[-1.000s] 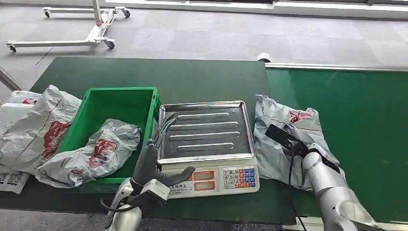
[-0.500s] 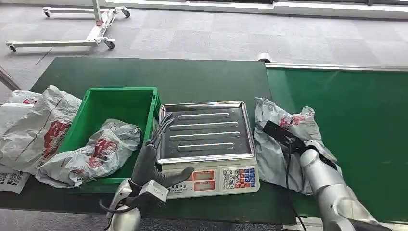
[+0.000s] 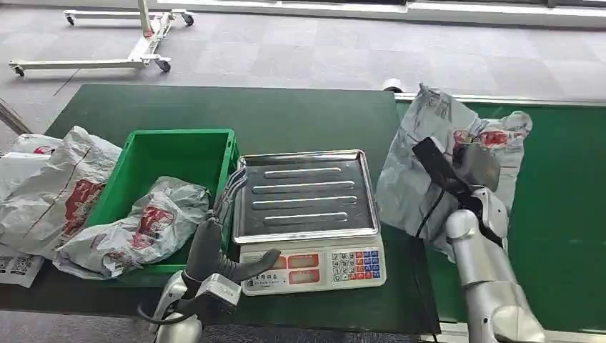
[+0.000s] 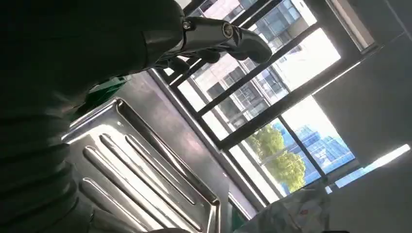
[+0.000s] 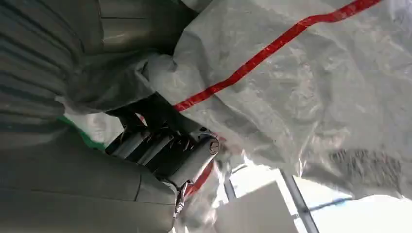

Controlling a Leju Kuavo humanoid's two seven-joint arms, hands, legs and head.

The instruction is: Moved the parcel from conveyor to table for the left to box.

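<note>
above conveyor (image 3: pixel 564 186), right hand (image 3: pixel 477 166) fingers (image 5: pixel 165 145) grasp parcel (image 3: pixel 421 179) (wrist view shows red stripe); left hand (image 3: pixel 221 214) released.

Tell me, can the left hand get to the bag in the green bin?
Probably yes. The left hand is open and empty beside the green bin, whose top is open. The bag lies at the near side, draped over the rim, with nothing between.

Right arm bent up from lower right, forearm near vertical, wrist raised. Right hand (image 3: pixel 473 168) holds grey parcel (image 3: pixel 421 179) lifted; in right wrist view fingers (image 5: pixel 165 150) curled into plastic.

Left arm low at bottom edge, forearm angled up. Left hand (image 3: pixel 218 232) holds nothing, fingers (image 3: pixel 229 196) extended and apart, thumb (image 3: pixel 259 263) stuck out sideways.
</note>
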